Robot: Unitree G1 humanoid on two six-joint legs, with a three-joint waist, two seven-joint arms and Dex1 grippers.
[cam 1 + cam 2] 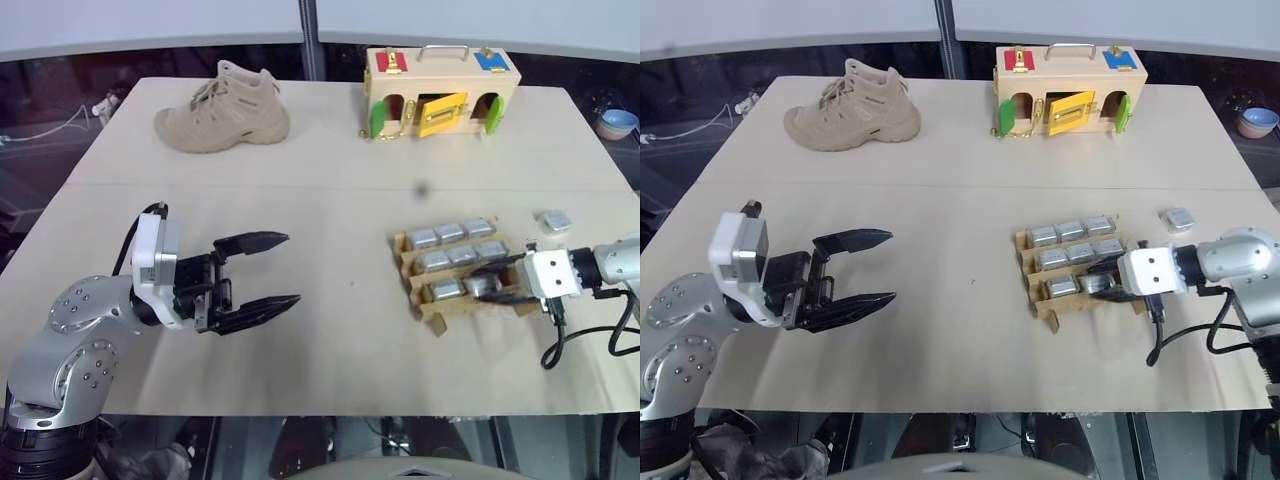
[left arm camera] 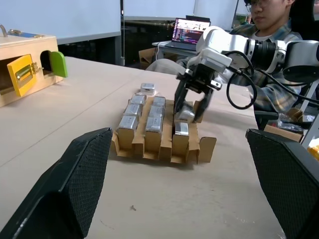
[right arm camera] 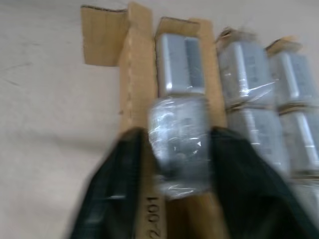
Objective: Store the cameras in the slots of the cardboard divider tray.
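The cardboard divider tray (image 1: pixel 432 322) lies on the table right of centre. Several silver-grey cameras (image 1: pixel 450 233) fill its back and middle rows, and one sits in the left slot of the near row (image 1: pixel 447 290). My right gripper (image 1: pixel 484 283) reaches in from the right over the near row's middle slot. Its fingers stand open on either side of a camera (image 3: pixel 179 144) resting in that slot. One loose camera (image 1: pixel 553 221) lies on the table behind the right gripper. My left gripper (image 1: pixel 293 268) hovers open and empty over the left part of the table, pointing toward the tray.
A tan boot (image 1: pixel 222 110) stands at the back left. A wooden box with coloured doors (image 1: pixel 440 85) stands at the back centre. A blue bowl (image 1: pixel 617 123) sits beyond the table's right edge. A person (image 2: pixel 259 20) sits by a laptop (image 2: pixel 189 32) past that edge.
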